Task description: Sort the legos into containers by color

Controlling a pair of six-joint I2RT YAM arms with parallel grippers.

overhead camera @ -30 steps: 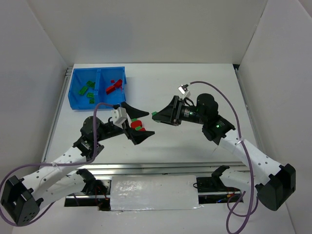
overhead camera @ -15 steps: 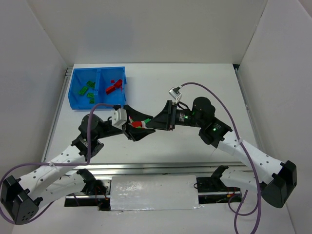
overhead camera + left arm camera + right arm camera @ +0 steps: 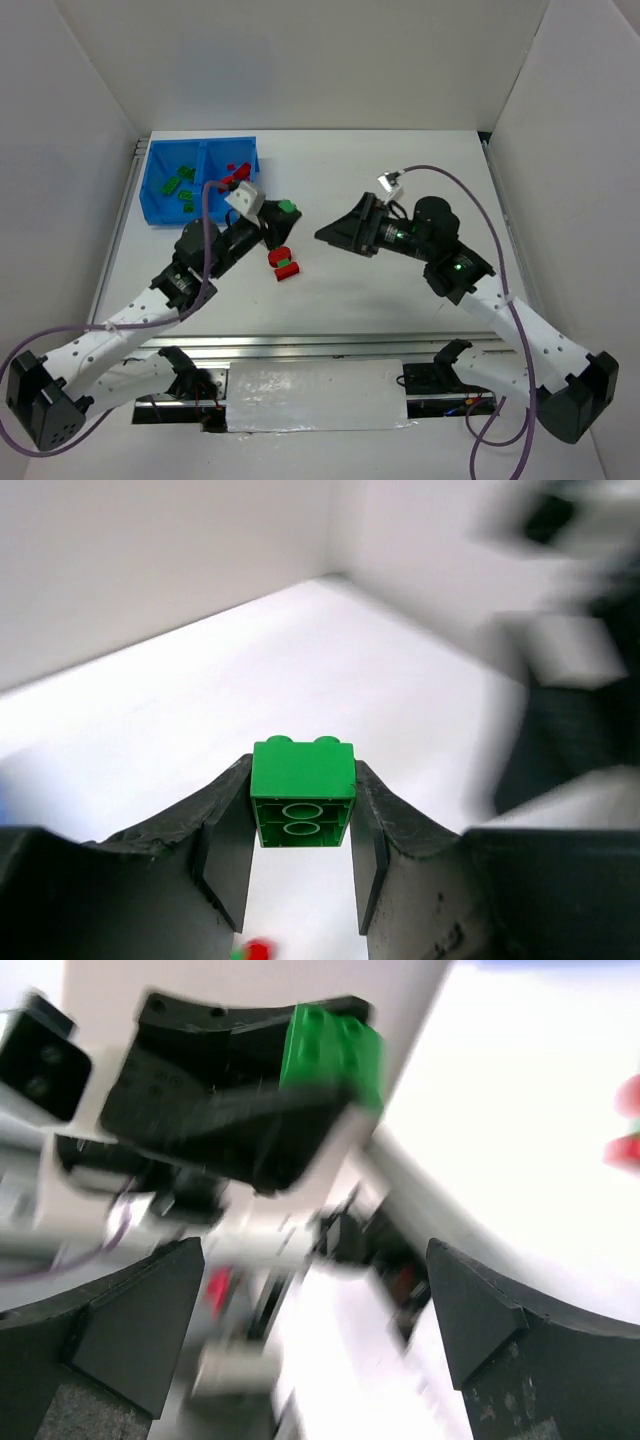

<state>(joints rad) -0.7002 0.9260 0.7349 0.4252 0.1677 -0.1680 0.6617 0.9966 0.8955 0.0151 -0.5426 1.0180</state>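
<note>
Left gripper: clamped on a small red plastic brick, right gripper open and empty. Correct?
One thing is off: the colour. The left gripper is clamped on a small green plastic brick, not a red one, as the left wrist view shows. The rest holds: the right gripper is open and empty.

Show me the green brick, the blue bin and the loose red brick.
green brick (image 3: 302, 805): left wrist view, its near face.
blue bin (image 3: 150, 185): top external view, its left wall.
red brick (image 3: 279, 256): top external view, its top face.
</note>
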